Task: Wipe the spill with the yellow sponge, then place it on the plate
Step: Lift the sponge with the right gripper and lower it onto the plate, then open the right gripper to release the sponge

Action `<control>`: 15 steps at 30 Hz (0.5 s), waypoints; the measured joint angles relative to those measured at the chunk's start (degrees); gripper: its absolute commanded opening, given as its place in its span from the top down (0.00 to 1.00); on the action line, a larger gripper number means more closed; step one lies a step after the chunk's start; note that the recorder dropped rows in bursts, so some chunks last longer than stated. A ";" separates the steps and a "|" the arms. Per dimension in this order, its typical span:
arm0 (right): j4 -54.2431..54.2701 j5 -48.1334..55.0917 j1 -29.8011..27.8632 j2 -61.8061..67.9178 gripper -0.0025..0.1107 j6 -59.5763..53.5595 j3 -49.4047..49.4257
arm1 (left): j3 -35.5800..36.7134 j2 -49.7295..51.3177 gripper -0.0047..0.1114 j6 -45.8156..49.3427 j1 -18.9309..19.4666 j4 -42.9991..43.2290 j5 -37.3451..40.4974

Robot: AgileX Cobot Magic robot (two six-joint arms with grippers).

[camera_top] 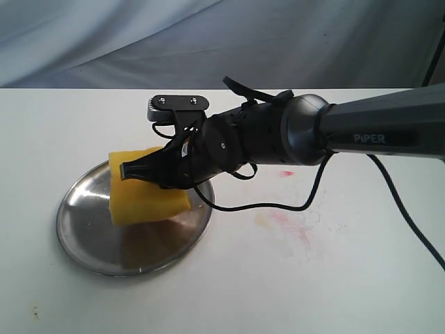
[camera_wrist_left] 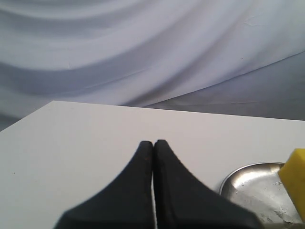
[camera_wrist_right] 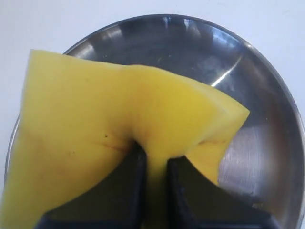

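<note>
The yellow sponge [camera_top: 142, 200] hangs over the silver plate [camera_top: 90, 236], pinched by my right gripper [camera_top: 139, 172], which reaches across from the right. In the right wrist view the sponge [camera_wrist_right: 95, 119] is squeezed between the black fingers [camera_wrist_right: 127, 191] above the plate [camera_wrist_right: 267, 109]. Whether the sponge touches the plate I cannot tell. A faint pinkish-amber smear of the spill [camera_top: 288, 224] stays on the white table, right of the plate. My left gripper [camera_wrist_left: 153, 143] is shut on nothing above the table; the plate [camera_wrist_left: 248, 183] and a sponge corner [camera_wrist_left: 295, 174] show at that view's edge.
A black cable [camera_top: 278, 206] loops from the right arm down over the table beside the plate. A small red dot [camera_top: 284, 173] lies behind the smear. Grey cloth [camera_top: 208, 42] hangs behind the table's far edge.
</note>
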 measured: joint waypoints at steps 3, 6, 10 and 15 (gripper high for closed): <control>0.00 0.41 0.00 0.00 0.61 0.00 0.00 | 0.00 0.00 0.96 0.00 0.00 0.00 0.00; 0.00 0.41 0.00 0.00 0.53 0.00 0.00 | 0.00 0.00 0.96 0.00 0.00 0.00 0.00; 0.10 -0.89 0.00 0.00 0.52 0.00 0.00 | 0.00 0.00 0.96 0.00 0.00 0.00 0.00; -1.14 -2.36 -0.12 -0.28 0.53 0.00 0.00 | 0.00 0.00 0.96 0.00 0.00 0.00 0.00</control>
